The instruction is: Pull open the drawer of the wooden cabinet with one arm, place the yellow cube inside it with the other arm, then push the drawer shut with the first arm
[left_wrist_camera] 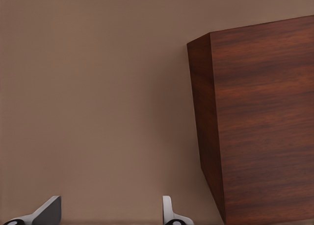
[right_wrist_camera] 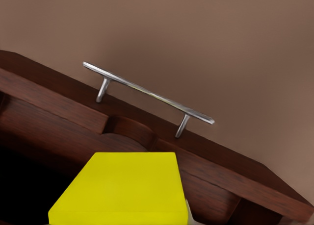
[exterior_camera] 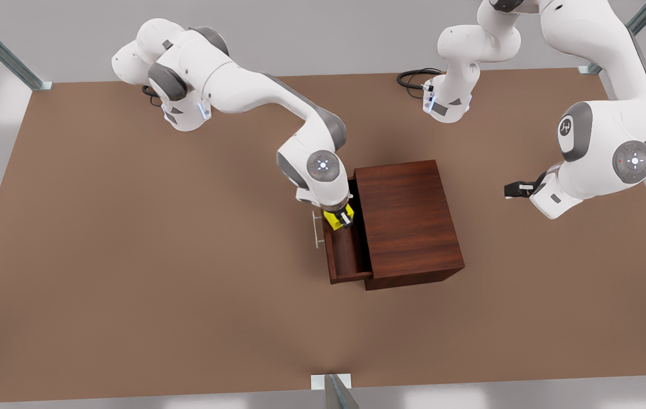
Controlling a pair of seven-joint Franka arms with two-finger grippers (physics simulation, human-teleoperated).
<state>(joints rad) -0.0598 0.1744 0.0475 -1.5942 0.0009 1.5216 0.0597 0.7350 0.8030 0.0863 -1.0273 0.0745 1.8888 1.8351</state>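
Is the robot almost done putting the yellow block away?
About halfway. The drawer is already pulled open. The right gripper holds the cube over it, not yet let go. The left gripper waits open beside the cabinet. Dropping the cube and shutting the drawer remain.

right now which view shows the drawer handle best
The right wrist view: the handle spans the frame, bar and both posts clear. In the front view it is a thin sliver. The left wrist view faces the wooden cabinet.

Front view high overhead, wrist views close
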